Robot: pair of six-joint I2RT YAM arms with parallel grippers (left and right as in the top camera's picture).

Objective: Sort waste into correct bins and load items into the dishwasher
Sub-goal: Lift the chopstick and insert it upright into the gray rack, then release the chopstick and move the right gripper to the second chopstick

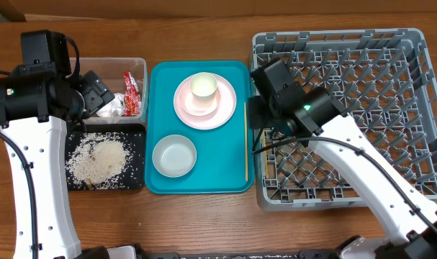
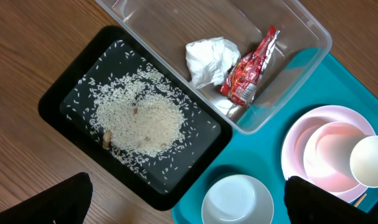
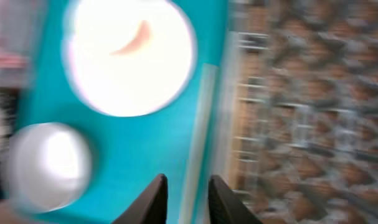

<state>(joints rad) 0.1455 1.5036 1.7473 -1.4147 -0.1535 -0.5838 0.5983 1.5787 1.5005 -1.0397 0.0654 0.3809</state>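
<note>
The clear tub (image 1: 140, 65) holds the red wrapper (image 1: 132, 93) and the white tissue (image 1: 110, 108); rice (image 1: 103, 158) lies in the black tray (image 1: 74, 183). My left gripper (image 1: 97, 93) hovers over the tub, wide open and empty (image 2: 189, 211). On the teal tray sit a plate (image 1: 225, 108) with a bowl and a cup (image 1: 204, 86) stacked on it, and a separate bowl (image 1: 174, 155). My right gripper (image 1: 255, 114) hangs between tray and grey dishwasher rack (image 1: 333, 36). In its blurred wrist view the fingers (image 3: 187, 199) stand slightly apart, holding nothing.
Thin chopsticks (image 1: 246, 144) lie along the right edge of the teal tray (image 1: 211, 158), directly below my right fingertips (image 3: 154, 199). The rack stands against the tray's right side. Bare wooden table runs along the front.
</note>
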